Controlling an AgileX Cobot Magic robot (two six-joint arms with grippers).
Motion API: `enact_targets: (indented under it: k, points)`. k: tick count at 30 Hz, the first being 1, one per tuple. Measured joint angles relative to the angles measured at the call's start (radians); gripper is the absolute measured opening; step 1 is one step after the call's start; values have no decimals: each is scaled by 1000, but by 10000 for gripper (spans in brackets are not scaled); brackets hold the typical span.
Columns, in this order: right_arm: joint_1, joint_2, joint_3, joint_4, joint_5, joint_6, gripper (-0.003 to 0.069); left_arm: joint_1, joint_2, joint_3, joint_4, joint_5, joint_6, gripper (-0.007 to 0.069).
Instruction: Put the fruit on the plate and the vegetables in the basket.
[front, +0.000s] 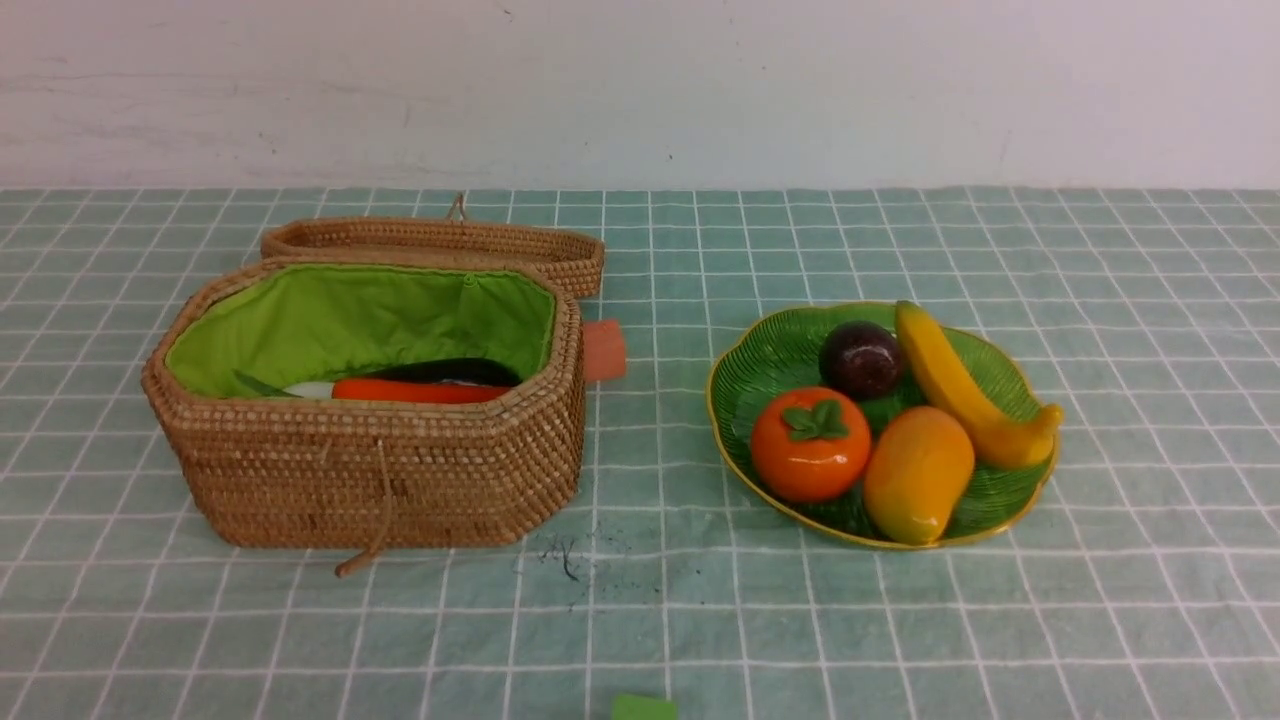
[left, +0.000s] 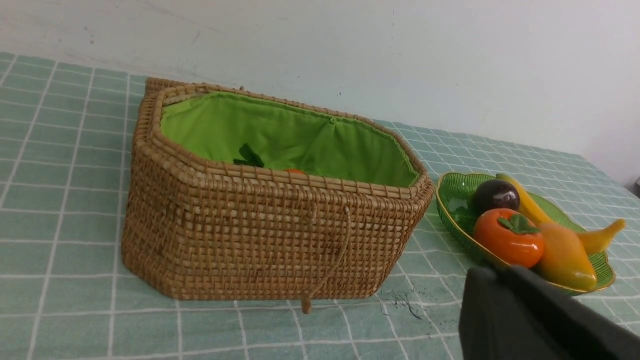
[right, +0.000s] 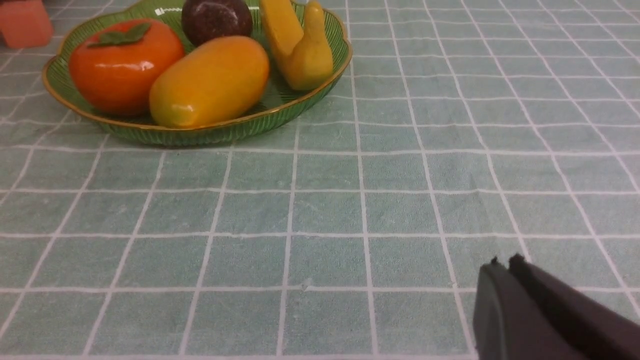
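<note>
The green plate (front: 760, 375) on the right holds the fruit: persimmon (front: 810, 447), mango (front: 917, 474), mangosteen (front: 861, 359) and banana (front: 965, 390). The open wicker basket (front: 380, 470) on the left holds the vegetables: an orange carrot (front: 420, 391), a dark eggplant (front: 450, 371) behind it and a bit of white radish (front: 308, 389). Neither arm shows in the front view. My left gripper (left: 495, 272) is shut and empty, well back from the plate (left: 452, 200) and basket (left: 250, 240). My right gripper (right: 502, 264) is shut and empty over bare cloth, away from the plate (right: 240, 127).
The basket's lid (front: 440, 240) lies open behind it. An orange block (front: 604, 350) sits between basket and plate. A small green object (front: 643, 708) lies at the front edge. Dark smudges (front: 565, 560) mark the checked cloth. A white wall stands behind the table.
</note>
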Motion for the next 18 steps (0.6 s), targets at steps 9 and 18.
enact_targets:
  k: [9, 18]
  points:
    - [0, 0, 0, 0, 0, 0, 20, 0, 0, 0, 0, 0, 0, 19]
    - [0, 0, 0, 0, 0, 0, 32, 146, -1, 6, -116, -30, 135, 6]
